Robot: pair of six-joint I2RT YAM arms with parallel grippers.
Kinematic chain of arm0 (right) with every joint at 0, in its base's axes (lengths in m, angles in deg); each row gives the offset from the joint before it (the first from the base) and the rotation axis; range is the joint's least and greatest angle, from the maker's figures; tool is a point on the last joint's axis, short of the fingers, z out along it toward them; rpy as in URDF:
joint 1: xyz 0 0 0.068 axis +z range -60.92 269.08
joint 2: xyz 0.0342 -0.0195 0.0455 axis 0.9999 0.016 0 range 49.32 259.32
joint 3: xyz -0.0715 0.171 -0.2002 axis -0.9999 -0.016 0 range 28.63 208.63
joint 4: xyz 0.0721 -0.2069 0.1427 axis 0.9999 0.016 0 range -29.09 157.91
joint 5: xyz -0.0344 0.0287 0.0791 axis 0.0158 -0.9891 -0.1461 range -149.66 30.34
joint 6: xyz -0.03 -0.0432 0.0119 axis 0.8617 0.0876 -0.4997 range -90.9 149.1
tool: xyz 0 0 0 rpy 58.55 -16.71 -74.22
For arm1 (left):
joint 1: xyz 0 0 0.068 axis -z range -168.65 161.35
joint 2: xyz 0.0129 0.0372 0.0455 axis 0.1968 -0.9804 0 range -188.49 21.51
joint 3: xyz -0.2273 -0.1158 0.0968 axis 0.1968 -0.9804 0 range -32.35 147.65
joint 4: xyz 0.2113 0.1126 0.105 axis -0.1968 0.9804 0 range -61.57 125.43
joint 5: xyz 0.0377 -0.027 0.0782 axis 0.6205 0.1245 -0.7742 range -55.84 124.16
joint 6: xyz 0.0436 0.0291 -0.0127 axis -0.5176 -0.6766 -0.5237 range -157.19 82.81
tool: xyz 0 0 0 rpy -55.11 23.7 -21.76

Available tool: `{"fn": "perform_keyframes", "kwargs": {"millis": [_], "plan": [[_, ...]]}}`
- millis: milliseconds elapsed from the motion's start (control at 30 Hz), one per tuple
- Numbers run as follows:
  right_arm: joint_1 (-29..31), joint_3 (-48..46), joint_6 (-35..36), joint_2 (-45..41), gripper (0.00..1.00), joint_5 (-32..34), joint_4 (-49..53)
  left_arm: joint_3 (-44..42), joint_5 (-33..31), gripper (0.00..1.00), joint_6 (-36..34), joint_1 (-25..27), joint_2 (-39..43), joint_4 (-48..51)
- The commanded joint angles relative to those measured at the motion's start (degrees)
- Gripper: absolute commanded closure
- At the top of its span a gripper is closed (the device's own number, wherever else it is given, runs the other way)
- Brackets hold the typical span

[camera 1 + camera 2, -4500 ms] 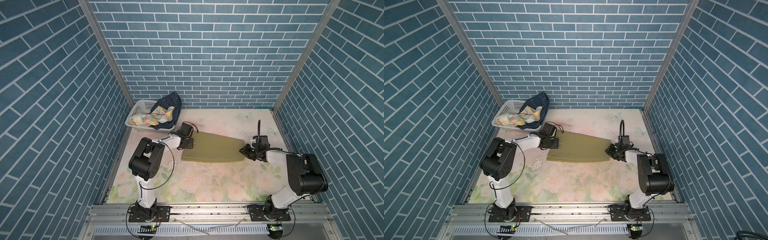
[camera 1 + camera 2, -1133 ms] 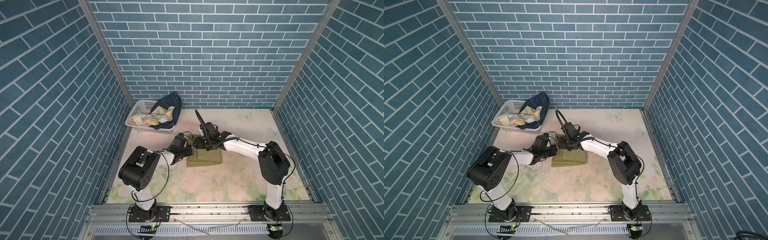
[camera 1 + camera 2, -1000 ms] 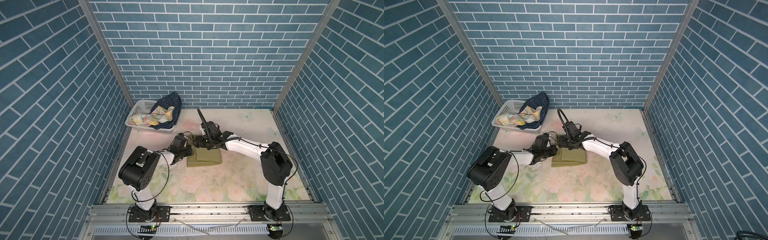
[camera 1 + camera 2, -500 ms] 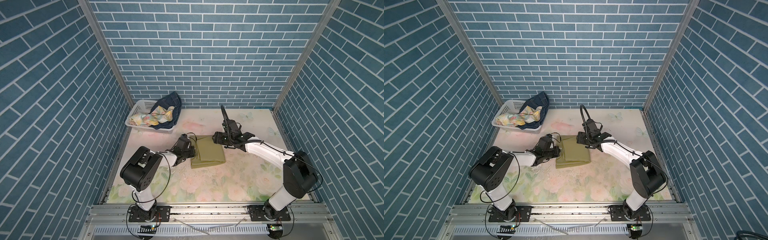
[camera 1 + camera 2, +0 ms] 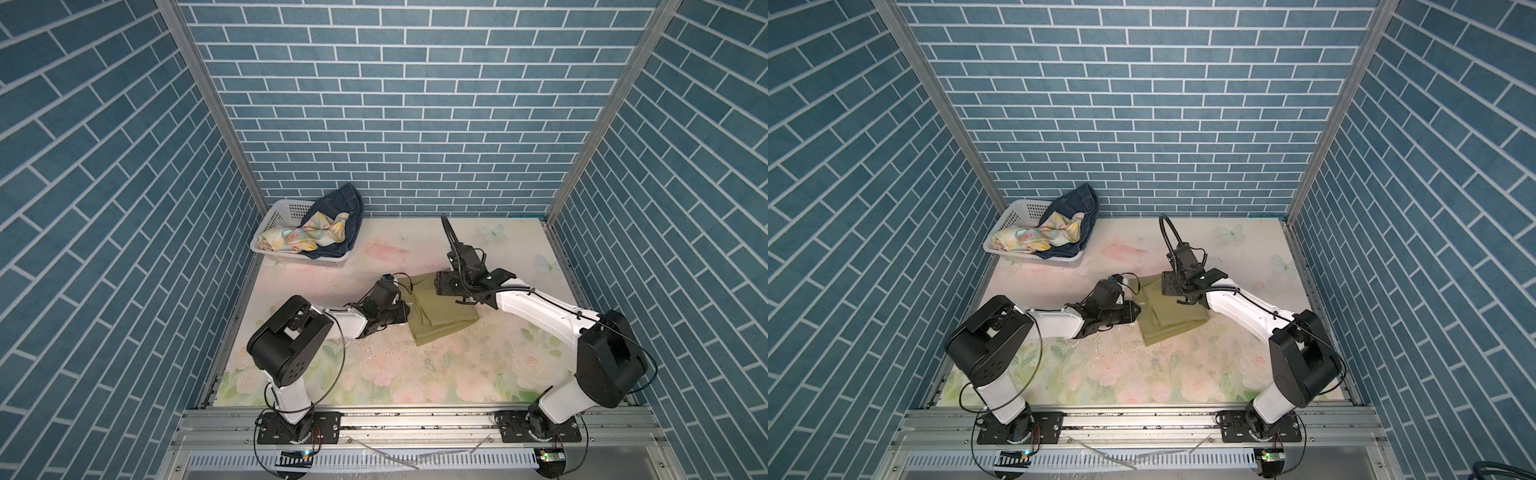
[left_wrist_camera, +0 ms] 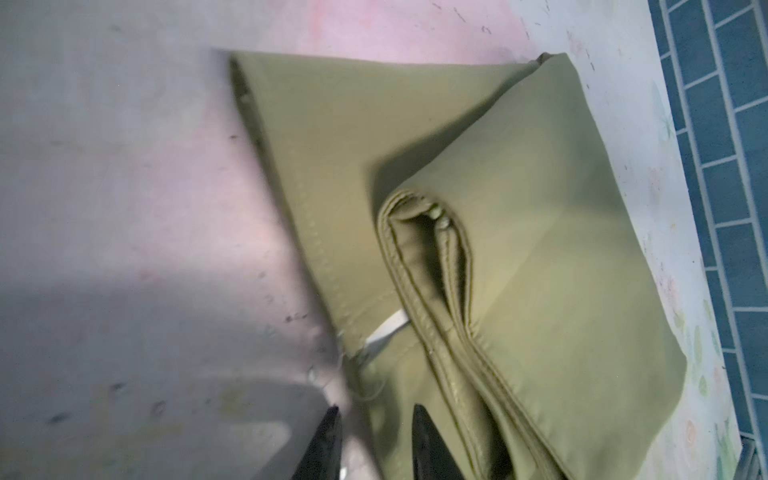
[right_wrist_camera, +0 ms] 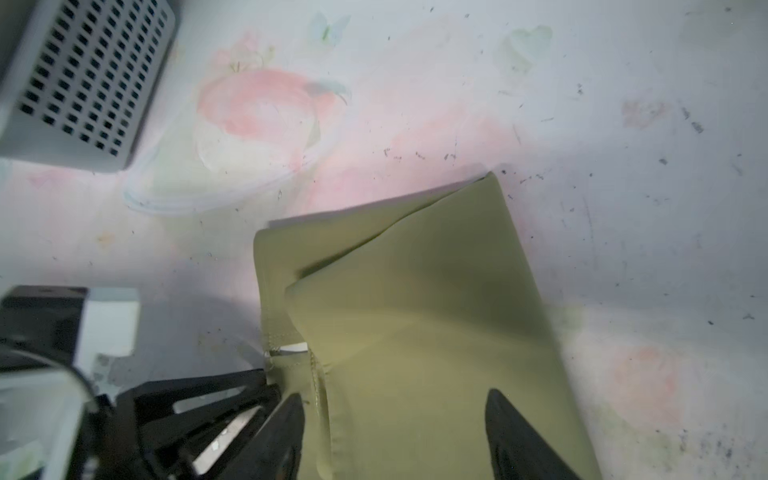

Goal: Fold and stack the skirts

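Evidently folded into a layered wedge, plain olive-green cloth skirt, lying mid-table on floral-printed tabletop in both top views. Left gripper at its near-left edge, right gripper over its far end.

Only from left wrist: stacked hems, white label, dark fingertips parted, clamping nothing.

Only from right wrist: fingers spread wide above the top layer, holding nothing.

Back-left, well apart: white perforated plastic basket, pastel flowered skirt atop dark blue denim skirt.
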Motion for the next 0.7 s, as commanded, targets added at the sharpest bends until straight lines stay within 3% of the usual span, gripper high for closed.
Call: {"fn": "perform_keyframes", "kwargs": {"millis": [0,200,667], "plan": [[2.48,2.86,3.8,3.94,0.31,1.92,3.5,-3.52,0.54,0.61,0.35,-2.39,1.46,9.66],[4.01,2.67,3.76,6.9,0.31,1.39,1.5,0.41,1.96,0.55,-0.71,-4.14,2.11,12.08],[7.35,3.04,3.15,10.65,0.31,1.79,-0.3,13.72,-0.11,0.57,-5.62,-6.25,-7.5,18.54]]}}
